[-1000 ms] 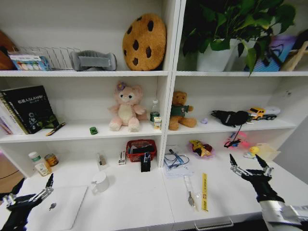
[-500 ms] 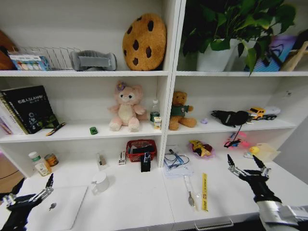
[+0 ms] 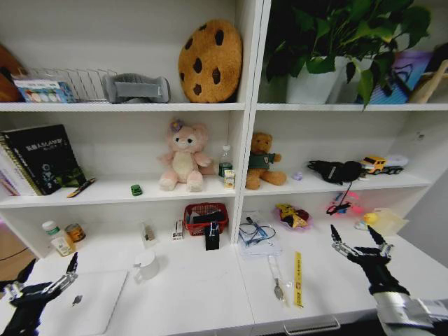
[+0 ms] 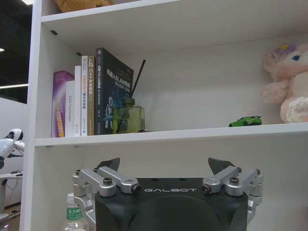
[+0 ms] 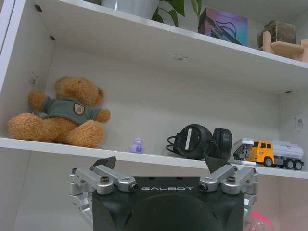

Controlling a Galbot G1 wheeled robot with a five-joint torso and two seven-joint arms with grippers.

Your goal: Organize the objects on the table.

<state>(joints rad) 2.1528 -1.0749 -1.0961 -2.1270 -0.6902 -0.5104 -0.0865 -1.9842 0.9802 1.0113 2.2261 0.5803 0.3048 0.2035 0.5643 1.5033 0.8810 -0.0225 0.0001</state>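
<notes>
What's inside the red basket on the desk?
The red basket holds dark items behind its mesh; what they are is unclear. A black object in front hides part of it.

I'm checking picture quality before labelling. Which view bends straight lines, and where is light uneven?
Head view: shelf boards bow outward, wide-angle distortion; table evenly lit, soft shadows. Left wrist view: dark room at one edge, shelf bright. Right wrist view: lines stay straight, teddy bear sharp.

Home study: toy-filled shelves (image 3: 126, 189), desk (image 3: 203, 294)
</notes>
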